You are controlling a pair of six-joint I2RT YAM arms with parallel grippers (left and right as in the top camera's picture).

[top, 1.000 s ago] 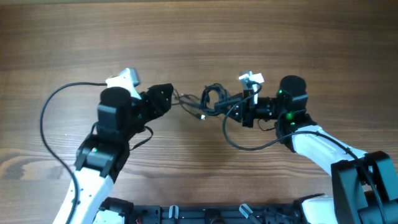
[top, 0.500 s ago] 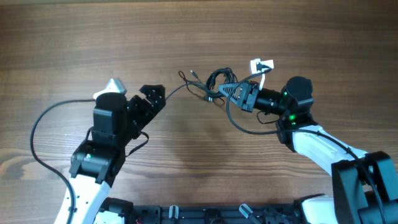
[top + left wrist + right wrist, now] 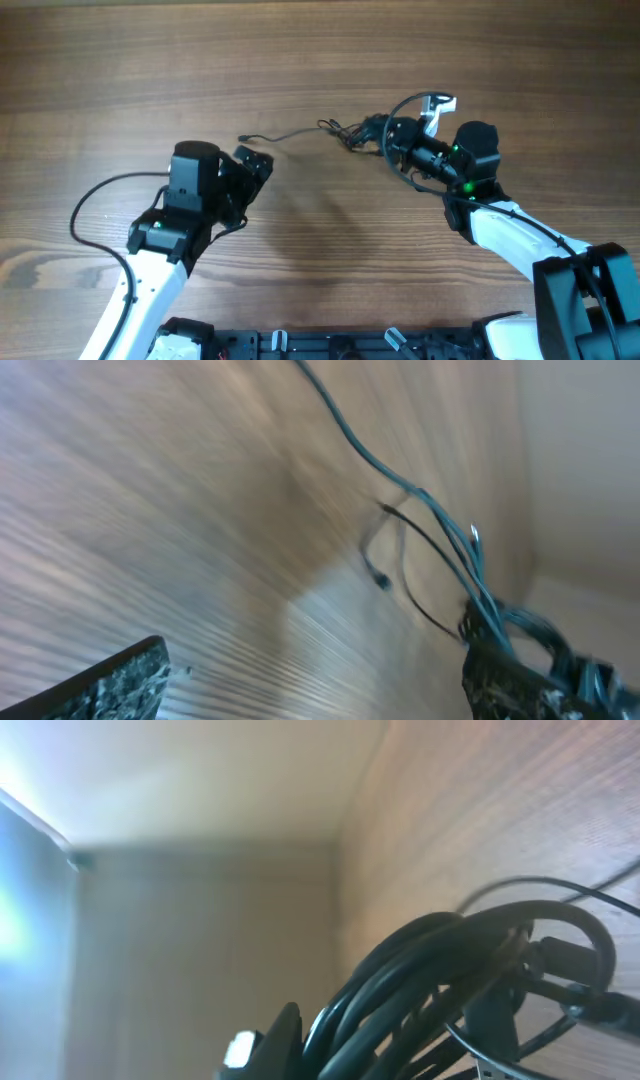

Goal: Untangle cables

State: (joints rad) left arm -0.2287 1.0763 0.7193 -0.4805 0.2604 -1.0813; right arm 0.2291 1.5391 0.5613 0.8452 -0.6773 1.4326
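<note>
Bare table [image 3: 300, 60] lies open on every side; only the cables [image 3: 350, 130] cross its middle.

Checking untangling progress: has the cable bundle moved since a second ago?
Yes. The cables have shifted up and right, away from the black rail at the bottom edge, held in the right end effector.
</note>
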